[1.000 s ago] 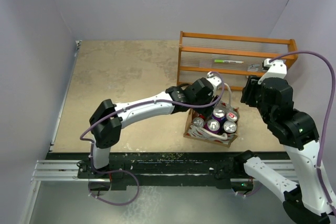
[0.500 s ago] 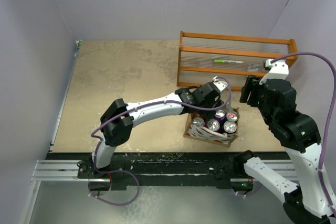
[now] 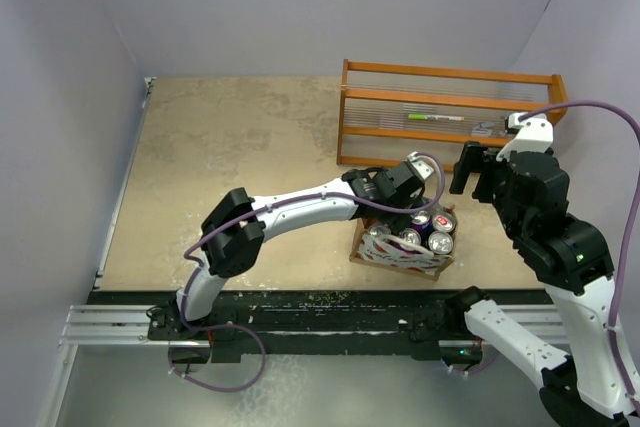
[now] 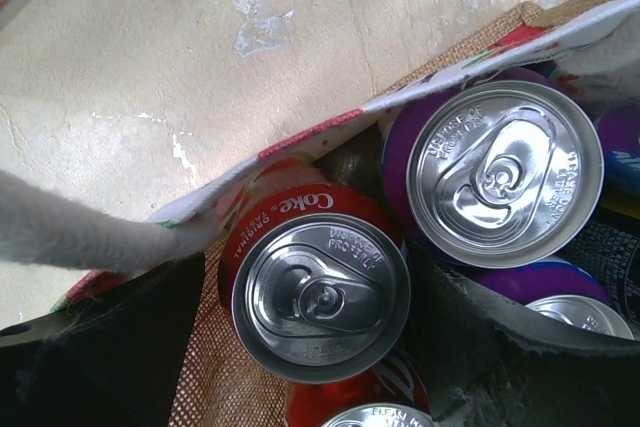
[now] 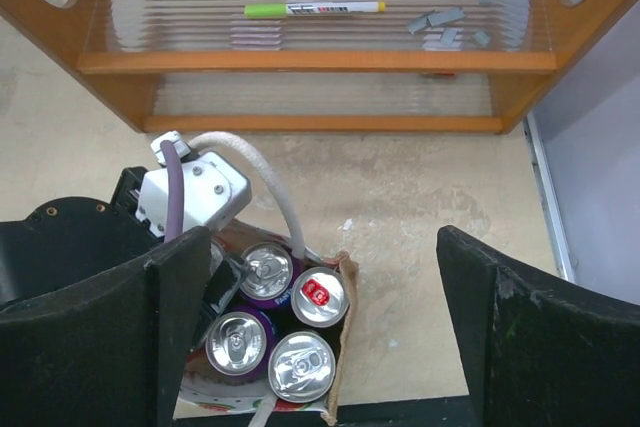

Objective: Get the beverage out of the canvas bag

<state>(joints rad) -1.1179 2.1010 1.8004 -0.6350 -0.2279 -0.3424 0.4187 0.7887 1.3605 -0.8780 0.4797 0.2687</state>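
The canvas bag stands upright near the table's front edge, holding several beverage cans. My left gripper reaches down into its far left corner. In the left wrist view its jaws stand open on either side of a red Coke can, with a purple can beside it. A white loop handle crosses at the left. My right gripper hovers above the table to the right of the bag, wide open and holding nothing. Below it I see two purple cans and two silver-topped ones.
The orange wooden rack stands right behind the bag, holding a green marker and small grey clips. The purple side wall is close on the right. Bare tan table stretches to the left.
My left gripper has dropped into the bag and its jaws have spread. The right gripper's jaws have opened wide while it stayed about where it was.
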